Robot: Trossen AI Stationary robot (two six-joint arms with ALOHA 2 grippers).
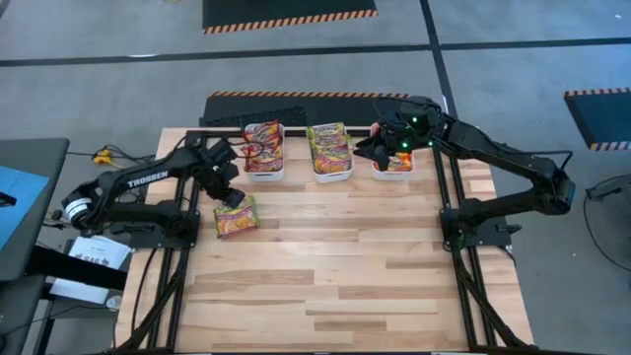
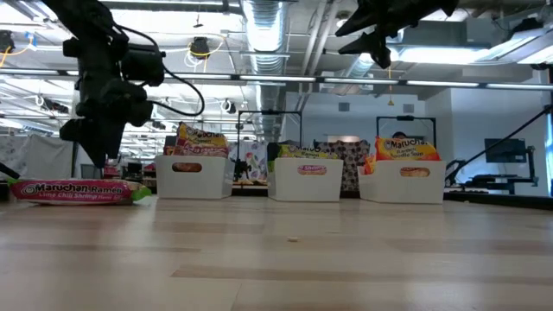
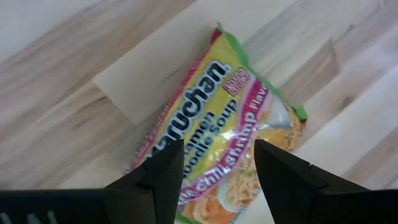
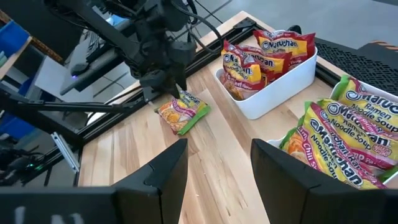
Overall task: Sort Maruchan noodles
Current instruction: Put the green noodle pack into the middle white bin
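Note:
One Maruchan packet (image 1: 238, 217), yellow with green and pink edging, lies flat on the wooden table (image 1: 335, 286) near its left side. My left gripper (image 3: 214, 165) hangs open just above it, pointing steeply down, a finger over each side of the packet. In the low view the left gripper (image 2: 105, 160) stands slightly clear of the packet (image 2: 73, 191). My right gripper (image 1: 381, 148) is open and empty, high above the right bin (image 1: 392, 175). More packets stand in three white bins at the far edge.
The left bin (image 1: 263, 174) holds red-edged packets (image 4: 261, 53), the middle bin (image 1: 332, 178) green-edged ones (image 1: 329, 143), and the right bin orange-edged ones (image 2: 402, 149). Bare wood stretches from the bins to the near edge. Both arm bases stand at the table's sides.

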